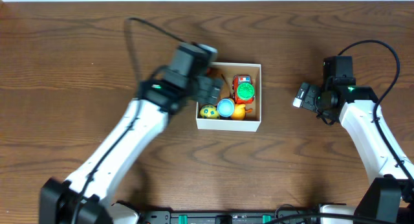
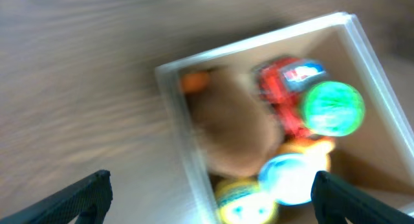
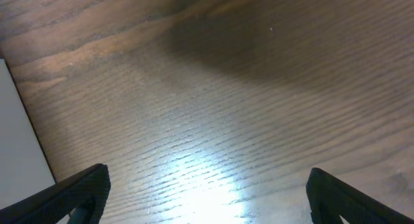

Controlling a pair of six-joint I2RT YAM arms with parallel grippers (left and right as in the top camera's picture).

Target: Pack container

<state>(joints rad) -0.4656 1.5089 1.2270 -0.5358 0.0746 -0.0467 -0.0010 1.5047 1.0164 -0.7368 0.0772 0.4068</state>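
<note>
Container [image 1: 229, 125] sits mid-table [image 1: 65, 56], toys [image 1: 246, 92] packed close inside. Left tool [image 1: 208, 90] hangs over its left side, jaws wide and empty, seemingly placed for dropping items in. Right tool [image 1: 301, 94], likewise wide and empty, hovers well apart, presumably to keep clear.

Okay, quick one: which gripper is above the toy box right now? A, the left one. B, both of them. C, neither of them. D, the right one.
A: in the overhead view the left gripper is above the left part of the container, while the right gripper is off to its side above the table, which is most of what its wrist camera shows.
</note>
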